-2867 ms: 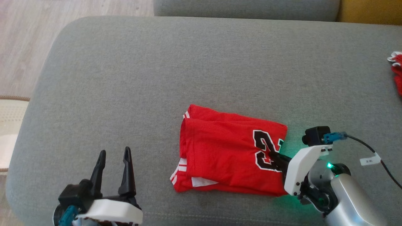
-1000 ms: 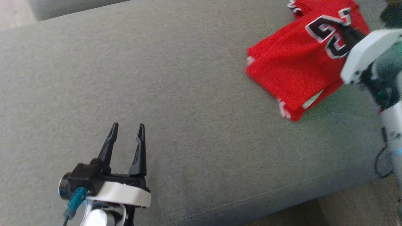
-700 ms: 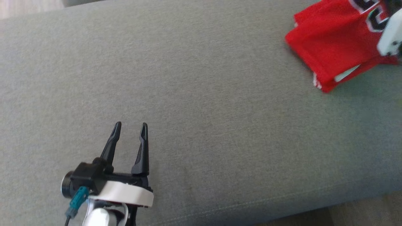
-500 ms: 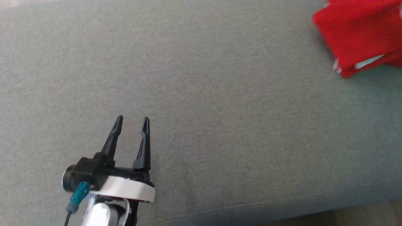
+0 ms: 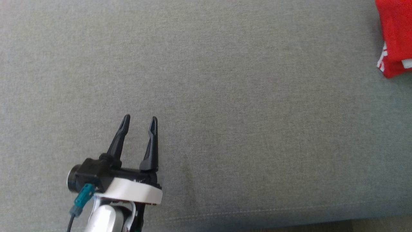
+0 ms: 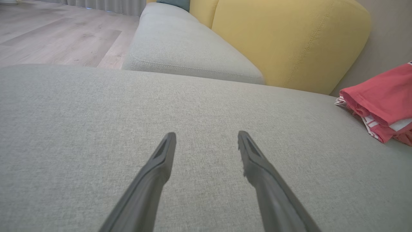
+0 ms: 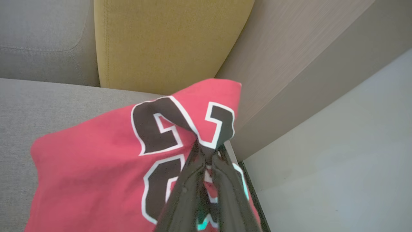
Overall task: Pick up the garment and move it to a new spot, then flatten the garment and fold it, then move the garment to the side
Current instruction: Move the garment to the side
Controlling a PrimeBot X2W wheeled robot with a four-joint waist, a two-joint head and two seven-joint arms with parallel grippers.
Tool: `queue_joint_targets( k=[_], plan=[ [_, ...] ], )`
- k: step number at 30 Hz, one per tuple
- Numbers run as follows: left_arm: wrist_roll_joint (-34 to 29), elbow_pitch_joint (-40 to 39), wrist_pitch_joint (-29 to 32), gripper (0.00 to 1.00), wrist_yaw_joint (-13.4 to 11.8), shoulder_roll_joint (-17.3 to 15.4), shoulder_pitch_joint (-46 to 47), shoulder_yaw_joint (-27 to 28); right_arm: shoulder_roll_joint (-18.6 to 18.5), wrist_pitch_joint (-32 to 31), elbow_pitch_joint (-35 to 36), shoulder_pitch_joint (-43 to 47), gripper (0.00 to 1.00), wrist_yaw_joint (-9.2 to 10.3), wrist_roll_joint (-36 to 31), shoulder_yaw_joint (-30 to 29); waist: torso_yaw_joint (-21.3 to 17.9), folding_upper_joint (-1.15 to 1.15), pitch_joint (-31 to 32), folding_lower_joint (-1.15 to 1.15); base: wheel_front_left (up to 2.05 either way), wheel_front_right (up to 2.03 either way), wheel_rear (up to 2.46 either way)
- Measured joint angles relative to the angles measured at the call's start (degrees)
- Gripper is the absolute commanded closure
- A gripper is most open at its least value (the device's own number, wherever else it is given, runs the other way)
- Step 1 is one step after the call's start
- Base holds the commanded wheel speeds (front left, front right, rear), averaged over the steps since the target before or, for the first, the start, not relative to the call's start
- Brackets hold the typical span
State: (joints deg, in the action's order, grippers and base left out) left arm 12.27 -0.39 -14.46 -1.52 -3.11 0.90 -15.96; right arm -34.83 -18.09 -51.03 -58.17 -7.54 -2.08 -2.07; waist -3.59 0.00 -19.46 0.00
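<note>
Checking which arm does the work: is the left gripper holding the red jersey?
No, the left gripper stands open over bare grey cushion, with the red jersey well off to one side.

seat (image 5: 225, 96): lies under everything I see, front edge along the bottom of my head view.
left gripper (image 5: 140, 117): I hold it over the seat's lower left, well apart from the garment.
garment (image 5: 394, 38): on the seat's far right end.
right gripper (image 7: 207, 154): pinched on the garment's right edge, by the seat's end.
back cushion (image 6: 283, 38): behind the seat, left of the garment in my left wrist view.
second seat (image 6: 180, 48): behind the seat, against the back cushion.
floor (image 6: 48, 35): left of the second seat.
</note>
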Motion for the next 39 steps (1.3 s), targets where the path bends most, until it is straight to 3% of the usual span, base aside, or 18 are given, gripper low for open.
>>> queue_joint_targets(
  k=[1,2,9,17,23,29,39],
  plan=[
    [0.0,0.0,0.0,0.00,0.0,0.0,0.3,-0.1,-0.1,0.5,-0.3,0.0,0.69,0.00,-1.1,-0.4,0.2,0.00,-0.2,0.00,0.00,0.00,0.00],
    [0.0,0.0,0.0,0.00,0.0,0.0,0.7,-0.1,-0.1,1.1,-0.8,0.0,0.00,0.00,-2.0,-1.0,0.3,0.00,-0.5,0.00,0.00,0.00,0.00],
    [0.0,0.1,0.0,0.00,0.0,0.0,1.2,-0.1,0.4,5.5,-1.5,0.1,0.00,0.00,-7.6,-7.0,0.5,0.00,-1.8,0.00,0.00,0.00,0.00],
    [-0.1,0.6,0.0,0.00,0.0,0.0,1.8,0.2,4.4,10.9,-1.4,0.2,0.00,0.00,-11.6,-9.7,-0.4,0.00,-1.2,0.00,0.00,0.00,0.00],
    [-0.4,1.1,0.0,0.00,0.0,0.1,1.9,2.1,9.5,15.6,-1.5,0.6,0.00,0.00,-11.4,-6.4,-1.5,0.00,1.5,0.00,0.00,0.00,0.00],
    [-0.4,2.6,0.0,0.00,-0.1,0.1,3.3,3.9,14.5,19.4,-1.6,3.3,0.00,0.00,-6.7,-2.4,-2.6,0.00,4.6,0.00,0.00,0.00,0.00],
    [3.7,6.0,0.0,0.00,-4.6,0.2,3.8,3.8,22.6,28.2,2.4,13.0,0.00,0.00,2.6,4.4,-3.5,0.00,12.0,0.00,0.00,0.00,0.00]
  ],
)
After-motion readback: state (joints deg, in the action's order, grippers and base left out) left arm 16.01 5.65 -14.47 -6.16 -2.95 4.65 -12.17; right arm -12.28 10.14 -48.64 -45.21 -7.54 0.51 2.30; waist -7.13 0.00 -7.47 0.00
